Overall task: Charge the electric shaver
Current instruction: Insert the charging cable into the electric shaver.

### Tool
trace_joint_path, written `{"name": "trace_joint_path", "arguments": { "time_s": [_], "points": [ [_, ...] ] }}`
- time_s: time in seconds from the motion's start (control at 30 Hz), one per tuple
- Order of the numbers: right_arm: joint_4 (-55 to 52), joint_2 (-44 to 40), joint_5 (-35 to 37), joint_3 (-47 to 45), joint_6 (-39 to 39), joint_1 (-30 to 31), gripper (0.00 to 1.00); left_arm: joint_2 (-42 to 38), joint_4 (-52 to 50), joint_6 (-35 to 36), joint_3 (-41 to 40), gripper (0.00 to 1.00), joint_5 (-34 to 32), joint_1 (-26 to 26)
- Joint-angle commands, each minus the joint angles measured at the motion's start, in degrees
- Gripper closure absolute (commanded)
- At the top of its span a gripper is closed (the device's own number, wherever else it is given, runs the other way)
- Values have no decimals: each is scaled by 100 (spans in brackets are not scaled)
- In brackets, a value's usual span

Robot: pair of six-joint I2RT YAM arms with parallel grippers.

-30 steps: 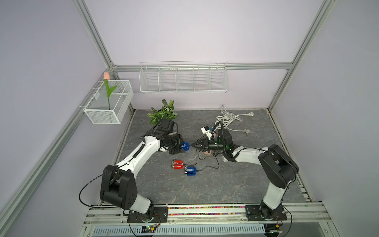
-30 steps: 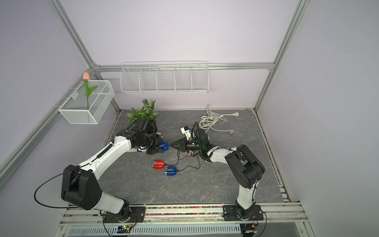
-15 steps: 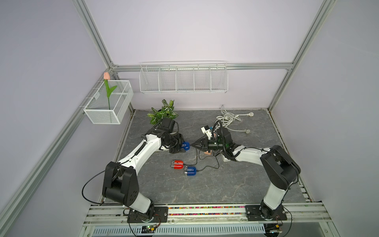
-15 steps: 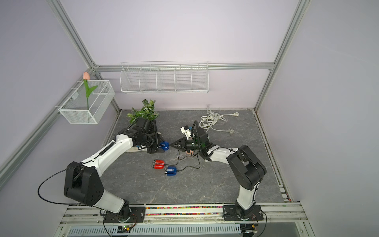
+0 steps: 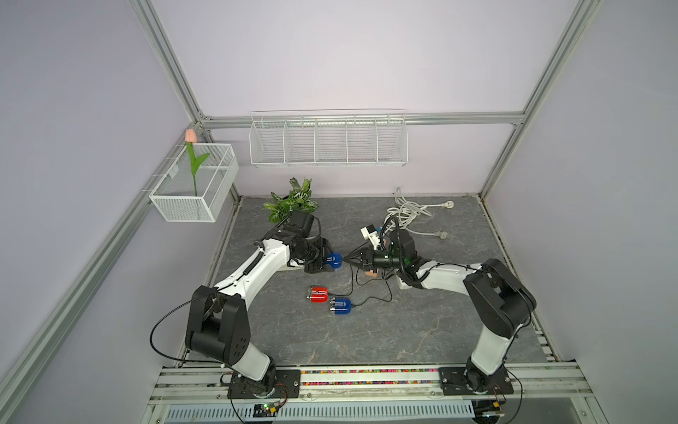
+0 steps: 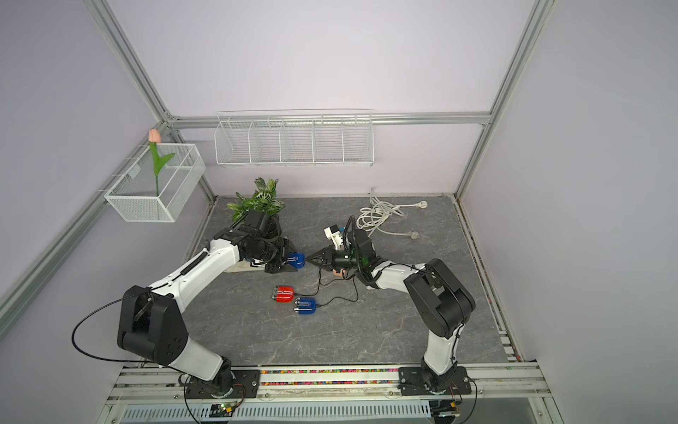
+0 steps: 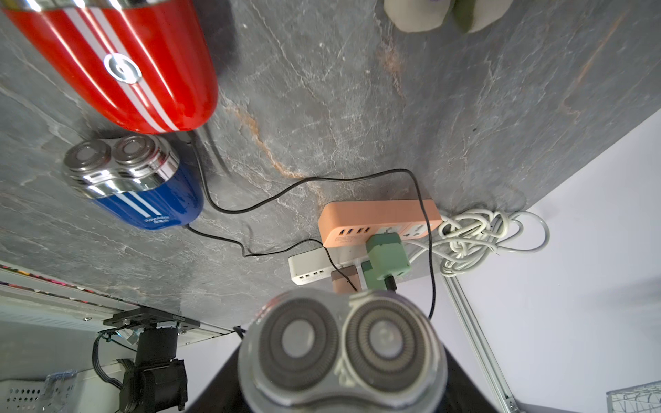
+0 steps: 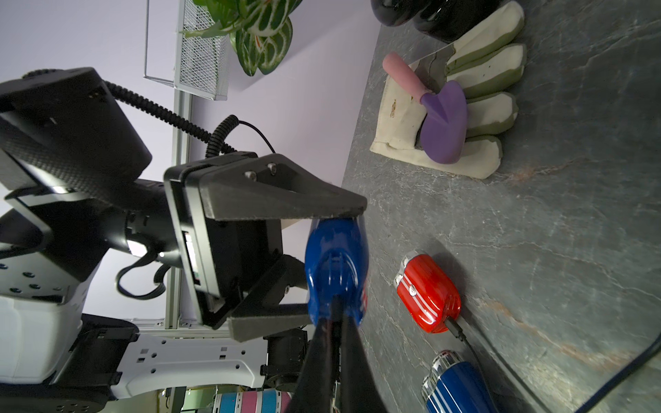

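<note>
My left gripper (image 5: 327, 260) holds a blue electric shaver (image 5: 334, 258) well above the table, base pointing right; in the left wrist view its twin rotary head (image 7: 343, 343) fills the space between the jaws. My right gripper (image 5: 349, 260) faces it tip to tip, shut on the plug of a black charging cable (image 5: 352, 281). In the right wrist view the plug (image 8: 336, 314) sits at the base of the blue shaver (image 8: 336, 264); whether it is seated I cannot tell. The left gripper's pads (image 8: 286, 203) clamp the shaver's sides.
A red shaver (image 5: 318, 294) and another blue shaver (image 5: 341, 306) lie on the table with cables attached. An orange power strip (image 7: 379, 218), white strip (image 7: 307, 266) and green adapter (image 7: 386, 257) sit under the right arm. Coiled white cable (image 5: 407, 213), plant (image 5: 293, 200), glove with purple trowel (image 8: 447, 125).
The left arm's elbow and shoulder have shifted slightly. Both grippers stay tip to tip at the held blue shaver, grips unchanged.
</note>
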Motion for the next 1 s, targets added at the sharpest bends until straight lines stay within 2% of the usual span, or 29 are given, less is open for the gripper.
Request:
{"name": "trace_joint_path", "arguments": {
  "time_s": [0.0,0.13,0.37,0.67,0.8,0.9,0.97],
  "points": [
    [-182,-107,-219,-270,-227,81,93,-32,605,-230,324,100,809,-71],
    [-240,-146,-228,-356,-265,-19,93,-14,565,-202,365,100,805,-58],
    [-332,-7,-204,152,-171,298,93,61,581,-200,490,100,809,-103],
    [-288,122,-183,137,-52,306,92,-56,653,-318,448,100,806,-168],
    [-666,-370,38,-63,-150,47,62,-330,237,-126,198,100,550,-72],
    [-1739,-917,184,81,-576,-137,48,-599,26,-84,-145,100,304,-50],
    [-2386,-1208,261,236,-831,-227,41,-754,-57,-83,-383,100,202,-52]
  ]
}}
